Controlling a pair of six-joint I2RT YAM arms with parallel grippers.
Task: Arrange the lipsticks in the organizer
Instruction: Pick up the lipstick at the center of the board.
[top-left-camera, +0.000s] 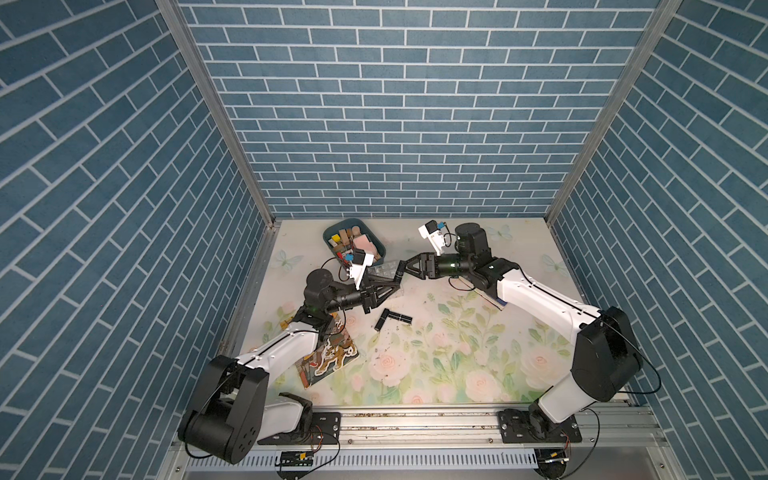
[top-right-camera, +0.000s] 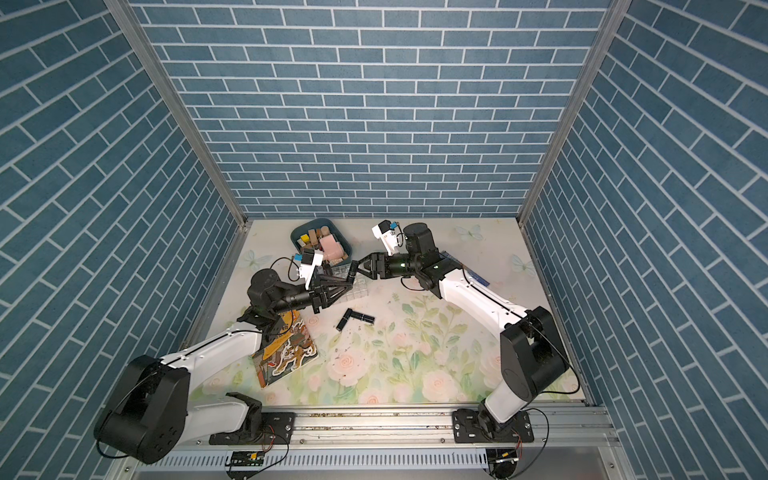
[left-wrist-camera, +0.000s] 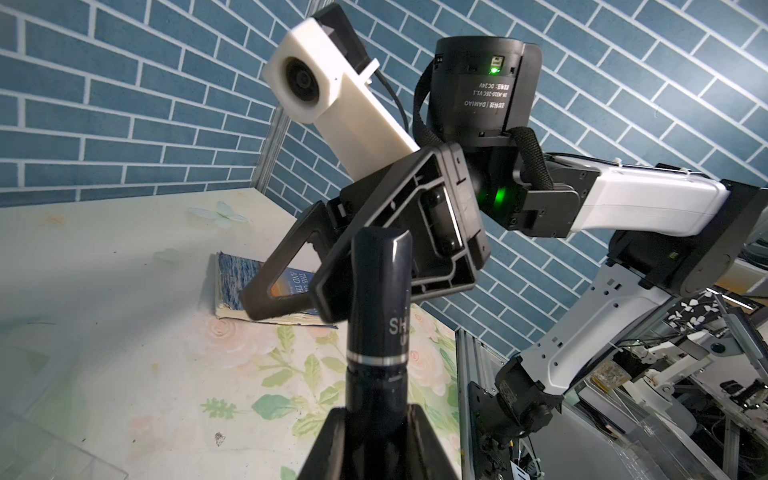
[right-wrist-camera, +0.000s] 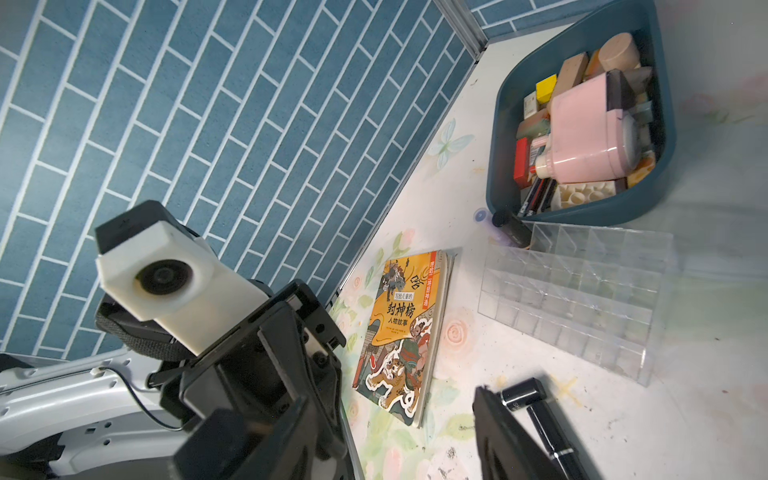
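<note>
My left gripper (left-wrist-camera: 376, 415) is shut on the lower end of a glossy black lipstick (left-wrist-camera: 378, 316), which sticks up out of the jaws. In both top views this lipstick (top-left-camera: 400, 270) is held above the clear organizer (top-left-camera: 384, 272). My right gripper (top-left-camera: 404, 266) stands open right at the tube's free end, with nothing between its fingers (right-wrist-camera: 503, 432). Two more black lipsticks (top-left-camera: 381, 319) (top-left-camera: 400, 318) lie in an L on the table, nearer the front. A further black tube (right-wrist-camera: 513, 230) lies against the organizer (right-wrist-camera: 582, 299) by the tray. The grippers hide part of the organizer.
A dark teal tray (top-left-camera: 328, 240) of cosmetic boxes and blocks stands at the back, just behind the organizer. An orange picture book (top-left-camera: 328, 361) lies under my left arm. A blue book (left-wrist-camera: 232, 286) lies under my right arm. Brick walls close in three sides.
</note>
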